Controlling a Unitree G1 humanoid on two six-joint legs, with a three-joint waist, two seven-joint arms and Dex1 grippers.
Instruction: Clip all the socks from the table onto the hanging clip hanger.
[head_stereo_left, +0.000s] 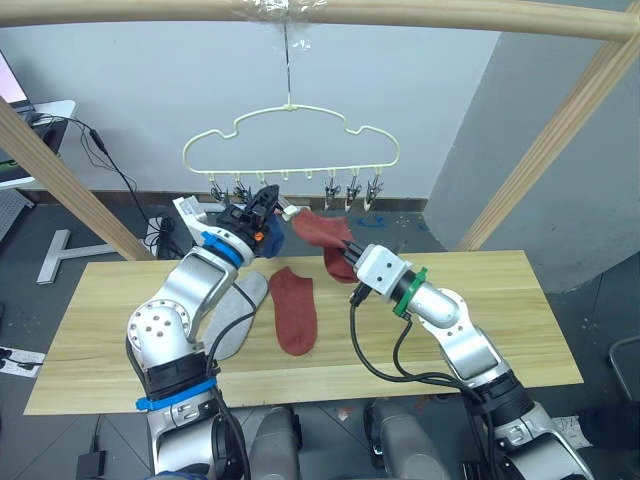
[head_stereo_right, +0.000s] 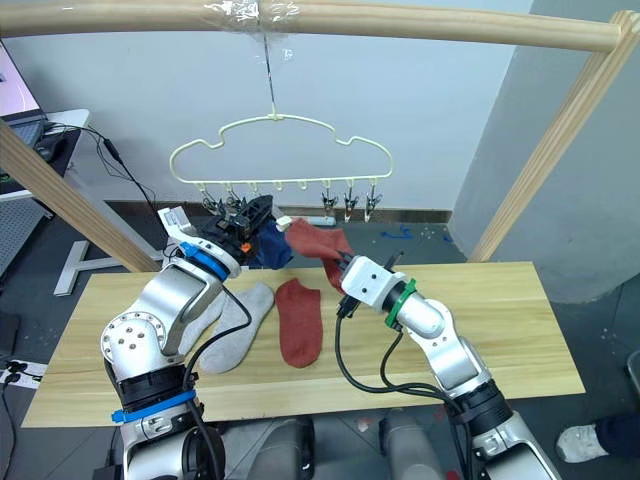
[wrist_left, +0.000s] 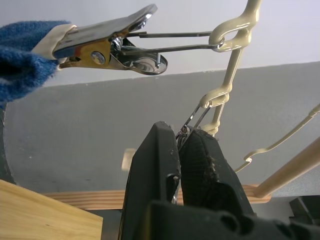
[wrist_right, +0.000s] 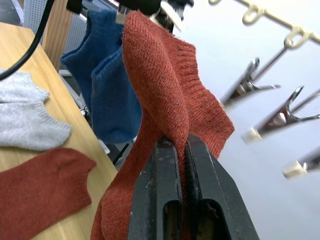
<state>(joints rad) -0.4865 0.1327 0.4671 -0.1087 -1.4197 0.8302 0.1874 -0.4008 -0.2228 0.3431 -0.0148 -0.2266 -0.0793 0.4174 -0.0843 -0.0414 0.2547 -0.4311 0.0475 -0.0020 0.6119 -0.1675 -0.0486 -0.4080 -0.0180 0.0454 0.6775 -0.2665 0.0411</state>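
Sock (wrist_right: 165, 95), rust-red ribbed knit, pinched by right fingers (wrist_right: 160, 175); left fingers (wrist_left: 155, 165) squeezing clip (wrist_left: 186, 131).

A pale wall (head_stereo_left: 150, 90) is standing far behind, black cables (head_stereo_left: 120, 170) trailing down it onto grey floor (head_stereo_left: 80, 225).

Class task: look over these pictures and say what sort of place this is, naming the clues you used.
Probably an indoor robot test room or lab, not a home laundry: a long light wooden plank table under a thick wooden rail frame, loose black cables across the grey floor, and a desk with equipment at the edge.
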